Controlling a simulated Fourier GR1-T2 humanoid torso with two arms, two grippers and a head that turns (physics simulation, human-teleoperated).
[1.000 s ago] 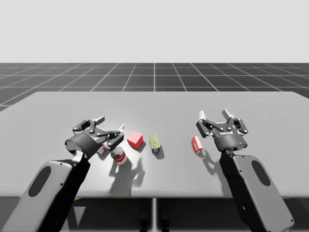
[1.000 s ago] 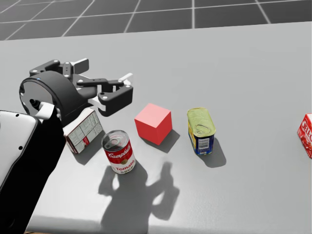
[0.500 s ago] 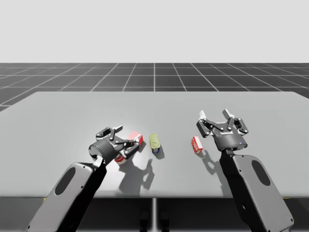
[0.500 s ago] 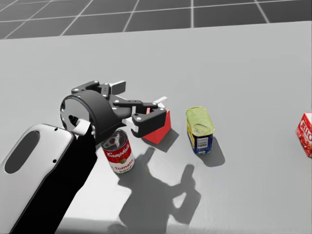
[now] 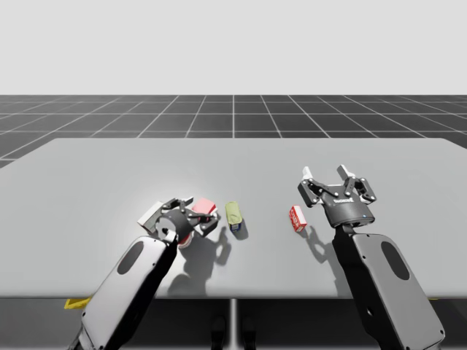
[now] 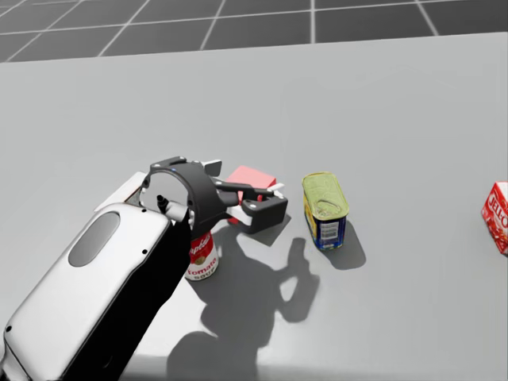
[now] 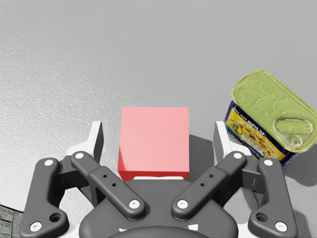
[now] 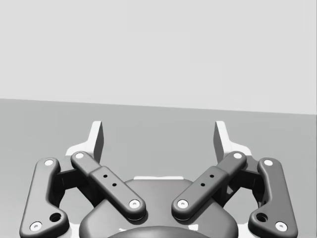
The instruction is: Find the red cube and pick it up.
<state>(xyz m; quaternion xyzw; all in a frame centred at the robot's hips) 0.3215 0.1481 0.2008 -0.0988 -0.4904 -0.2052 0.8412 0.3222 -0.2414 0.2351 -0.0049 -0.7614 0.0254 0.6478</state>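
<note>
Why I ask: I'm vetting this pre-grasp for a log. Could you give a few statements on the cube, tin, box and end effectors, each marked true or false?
1. The red cube sits between the fingers of the left end effector. True.
2. The left end effector is shut on the red cube. False: gaps show on both sides, so it is open.
3. The yellow-topped blue-sided rectangular tin stands beside the left end effector, apart from the cube. True.
4. The right end effector holds the small red box. False: it is open and empty; the box lies on the grey table.
</note>
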